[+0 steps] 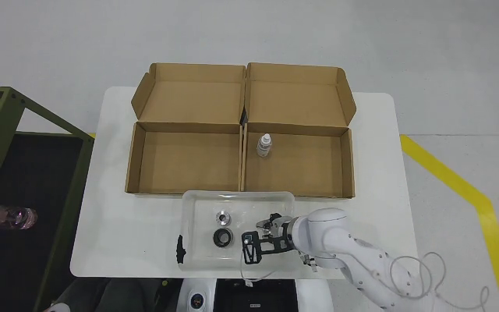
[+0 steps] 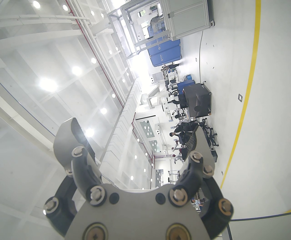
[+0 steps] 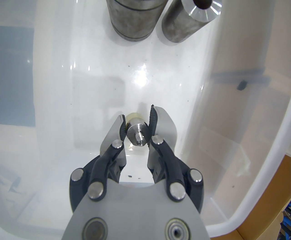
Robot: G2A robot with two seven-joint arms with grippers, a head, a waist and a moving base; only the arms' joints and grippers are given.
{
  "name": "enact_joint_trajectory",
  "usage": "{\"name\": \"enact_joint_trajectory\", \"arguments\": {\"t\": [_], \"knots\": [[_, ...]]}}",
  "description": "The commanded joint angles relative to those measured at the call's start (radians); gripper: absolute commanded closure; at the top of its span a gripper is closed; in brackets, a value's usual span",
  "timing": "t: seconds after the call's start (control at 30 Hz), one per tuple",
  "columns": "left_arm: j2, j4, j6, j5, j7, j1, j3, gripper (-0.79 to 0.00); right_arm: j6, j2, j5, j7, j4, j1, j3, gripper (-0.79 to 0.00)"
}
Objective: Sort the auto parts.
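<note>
My right gripper (image 3: 137, 121) is down inside the white plastic bin (image 3: 252, 200) and shut on a small metal stud (image 3: 136, 133) with a pale yellowish cap. In the top view it (image 1: 261, 234) sits in the bin's (image 1: 204, 196) right half. Ahead of it two parts stand on the bin floor: a dark grooved cylinder (image 3: 134, 18) and a silver sleeve (image 3: 188, 20) with a bevelled end; from above these are the ring (image 1: 224, 236) and the sleeve (image 1: 223, 218). My left gripper (image 2: 136, 136) is open, holds nothing and faces the hall ceiling.
Two open cardboard boxes lie behind the bin, the left one (image 1: 187, 160) bare and the right one (image 1: 312, 168) with a small white bottle-shaped part (image 1: 265, 144) in it. A small black object (image 1: 180, 249) sits at the bin's front left corner. Green frame (image 1: 23, 117) stands left of the table.
</note>
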Motion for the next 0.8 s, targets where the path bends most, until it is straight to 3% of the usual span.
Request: {"name": "enact_joint_trajectory", "arguments": {"t": [0.0,0.27,0.77], "knots": [[0.000,0.000,0.000,0.000,0.000,0.000,0.000,-0.785,0.000,0.003,0.017,0.000,0.001,0.007,-0.004,0.000],[0.000,0.000,0.000,0.000,0.000,0.000,0.000,-0.785,-0.006,0.009,0.066,-0.047,-0.042,0.013,0.018,0.000],[0.000,0.000,0.000,0.000,0.000,0.000,0.000,-0.785,0.066,0.029,-0.115,-0.415,-0.144,-0.040,0.116,0.000]]}}
